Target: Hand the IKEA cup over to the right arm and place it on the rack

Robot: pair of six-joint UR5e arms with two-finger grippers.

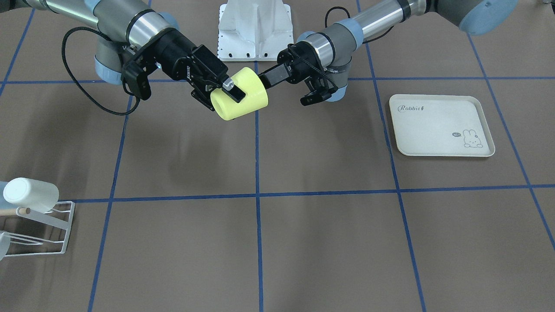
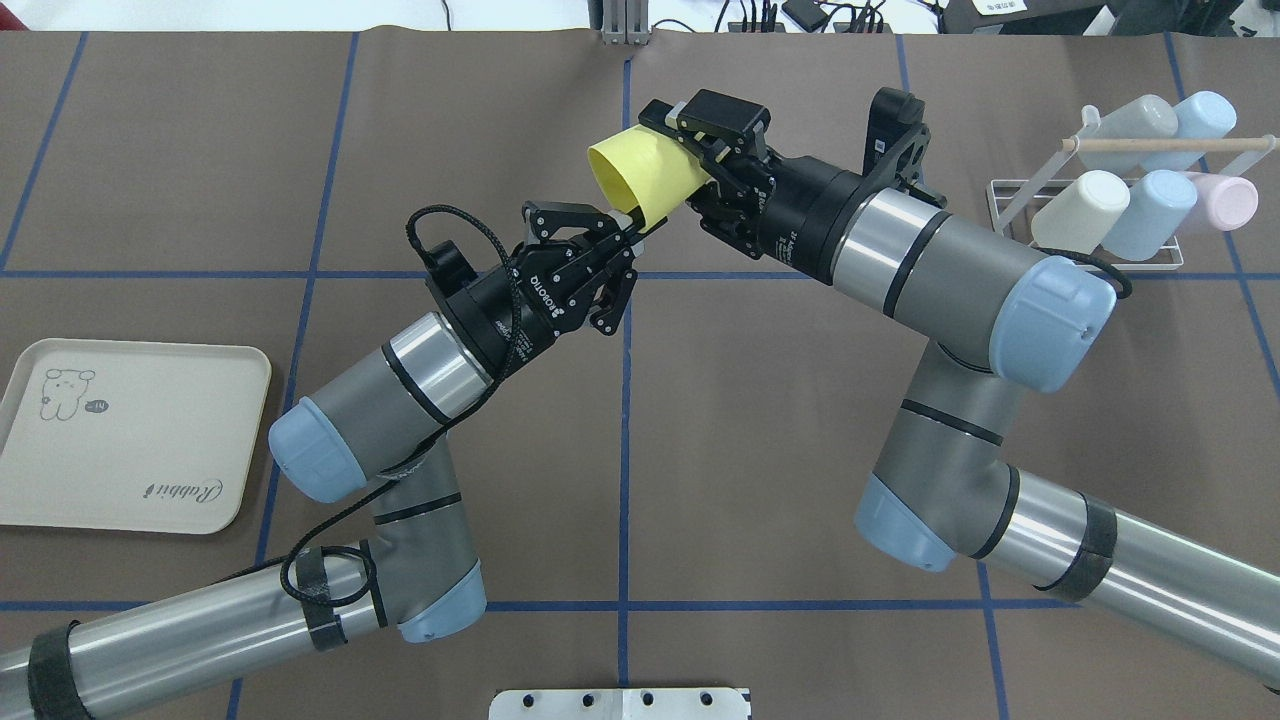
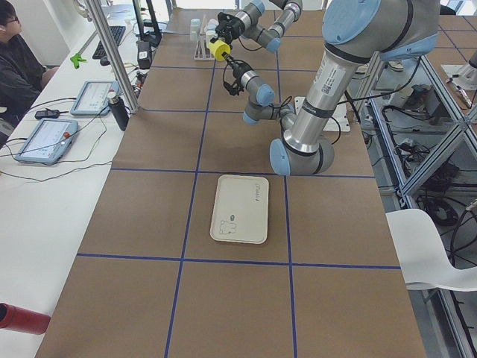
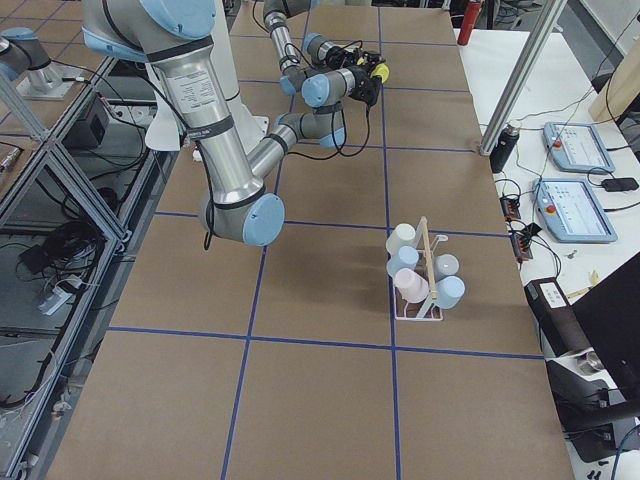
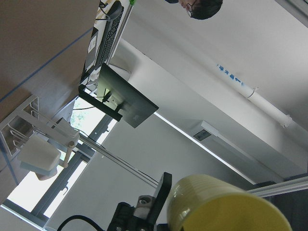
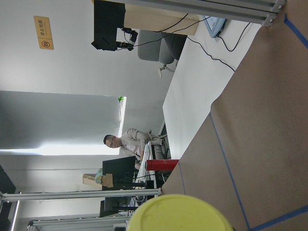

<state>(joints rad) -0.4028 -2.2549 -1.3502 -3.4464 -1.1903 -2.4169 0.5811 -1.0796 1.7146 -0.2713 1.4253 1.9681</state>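
**Item: cup** (image 2: 640, 170), yellow, one.
- Place: held in the air above the counter (image 2: 750, 450), upper centre of the overhead view, gripped only by the left pincer.
- Attitude: on its side. The long axis is roughly level and runs across the frame from one pincer to the other. The wider end points to the frame's left and slightly down, and the narrower end points right.

**Left pincer** (image 2: 632, 225): comes in from lower left. It is clenched on the lower edge of the cup's wide end, so the cup lies above and to the right of it.

**Right pincer** (image 2: 692, 165): at the end of the right arm (image 2: 950, 270), coming in from the right. It is open and closing on the cup's narrow end, with one finger across the upper wall and one beneath. The cup projects leftward beyond the fingertips.

**Rack** (image 2: 1090, 262): white wire, upper right of the overhead view, well apart from the cup. It carries several pale cups (image 2: 1075, 215) and a wooden rod (image 2: 1160, 145).

**Tray** (image 2: 150, 450): cream, with a rabbit print, at the left edge.
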